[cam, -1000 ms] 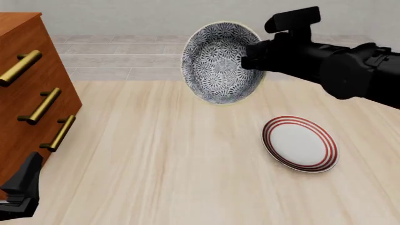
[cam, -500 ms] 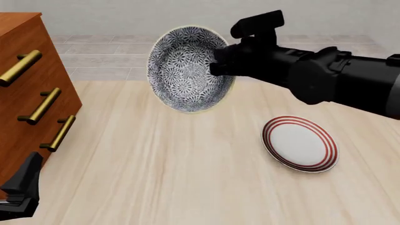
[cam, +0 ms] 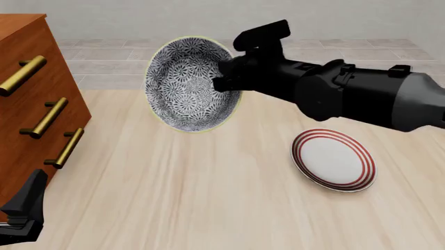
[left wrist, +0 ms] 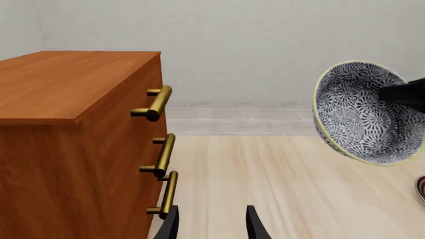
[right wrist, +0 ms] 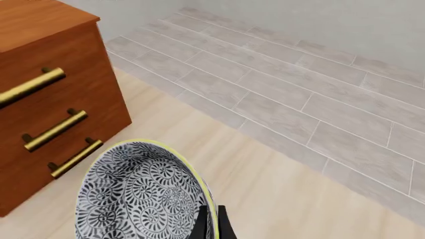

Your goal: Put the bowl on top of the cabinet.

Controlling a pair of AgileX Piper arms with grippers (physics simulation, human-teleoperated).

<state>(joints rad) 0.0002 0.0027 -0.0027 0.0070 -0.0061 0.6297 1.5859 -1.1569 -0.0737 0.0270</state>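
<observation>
The bowl (cam: 189, 83), white with a dense dark floral pattern and a pale yellow-green rim, hangs tilted on its side above the table, its inside facing the front camera. My right gripper (cam: 224, 80) is shut on its right rim; the bowl (right wrist: 143, 194) fills the lower part of the right wrist view, with the fingertips (right wrist: 211, 224) pinching the rim. The reddish-brown cabinet (cam: 31, 99) with brass handles stands at the far left, well left of the bowl. My left gripper (left wrist: 212, 224) is open low beside the cabinet (left wrist: 73, 134), holding nothing. The bowl (left wrist: 365, 114) also shows there.
A flat white plate with red rings (cam: 334, 159) lies on the wooden table (cam: 195, 198) to the right, below my right arm. Beyond the table's far edge is a grey tiled floor (right wrist: 299, 94) and a pale wall.
My right arm has carried the bowl leftward toward the cabinet, about a hand's width per half second. The left gripper has not moved.
</observation>
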